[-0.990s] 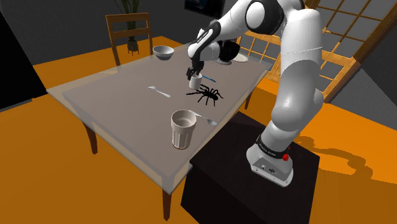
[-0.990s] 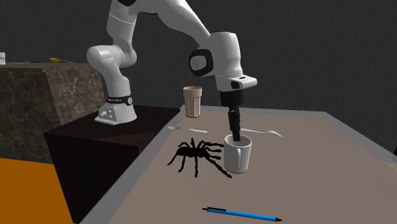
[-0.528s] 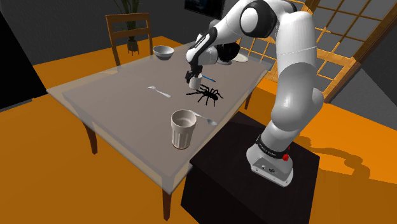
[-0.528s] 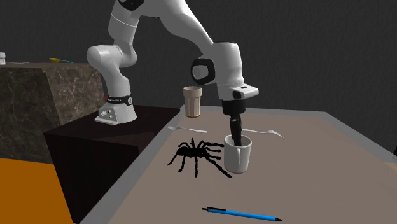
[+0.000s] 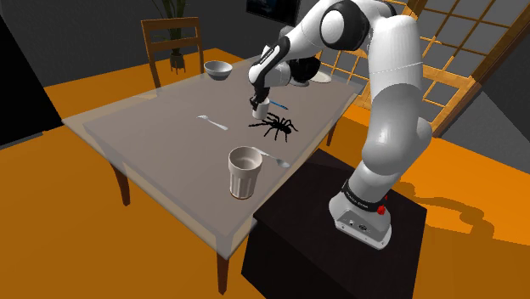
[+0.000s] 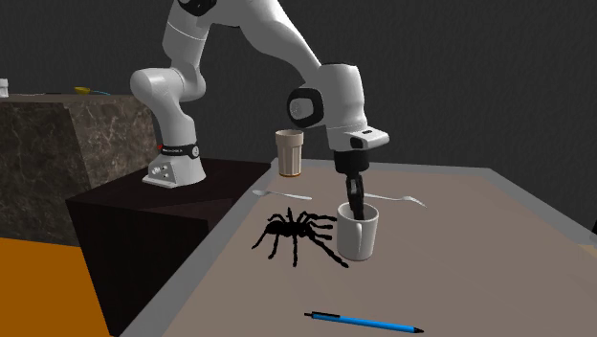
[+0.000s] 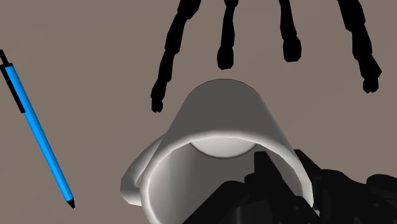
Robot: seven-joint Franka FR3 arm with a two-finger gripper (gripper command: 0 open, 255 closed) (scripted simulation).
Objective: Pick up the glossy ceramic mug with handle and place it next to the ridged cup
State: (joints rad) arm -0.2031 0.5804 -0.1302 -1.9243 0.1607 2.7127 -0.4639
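Presently, one lot, listed from the pincer outward.

1. Gripper (image 6: 356, 206): black, pointing down, closed on one wall of the mug, one finger inside the rim and one outside.
2. Mug (image 6: 360, 239): white and glossy. It stands upright on the table (image 6: 478, 268), not yet lifted. In the wrist view its handle (image 7: 137, 178) juts out on the side toward the pen.
3. Toy spider (image 6: 292, 235): black, at the mug's 9 o'clock in the second exterior view. Its nearest legs lie just beside the mug's base.
4. Pen (image 6: 364, 322): blue, at the mug's 6 o'clock, well apart.
5. Fork (image 6: 397, 199): at 1 o'clock, near.
6. Ridged cup (image 6: 291, 153): pale and upright, at 10 o'clock, well apart and near the table edge by the stand (image 6: 143, 206).

Handling note: the step in hand looks like securing the grasp before the lift. A hold on a single wall may let the mug tip, so the squeeze should be firm before any rise. Lift straight up until clear of the spider's legs, and keep the mug level. Carry it toward 10 o'clock and set it down beside the ridged cup without nudging it.
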